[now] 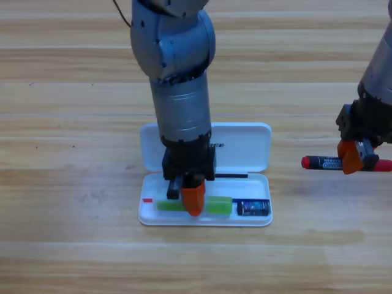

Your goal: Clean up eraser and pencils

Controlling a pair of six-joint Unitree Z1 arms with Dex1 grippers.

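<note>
The white case (245, 147) lies open at the table's middle. A light green pencil (219, 205) lies flat in its lower tray. My left gripper (192, 199) points down onto the middle of this pencil and hides part of it. The eraser (253, 207), dark with a blue-and-white label, sits in the tray just right of the green pencil. At the right edge, the black pencil (323, 162) with red ends lies level and horizontal. My right gripper (351, 158) is over that pencil and covers its middle.
The case's raised lid (242, 144) stands behind the tray, partly hidden by the left arm (177, 92). The right arm (376, 86) comes in at the picture's right edge. Bare wooden table (73, 202) lies all around the case.
</note>
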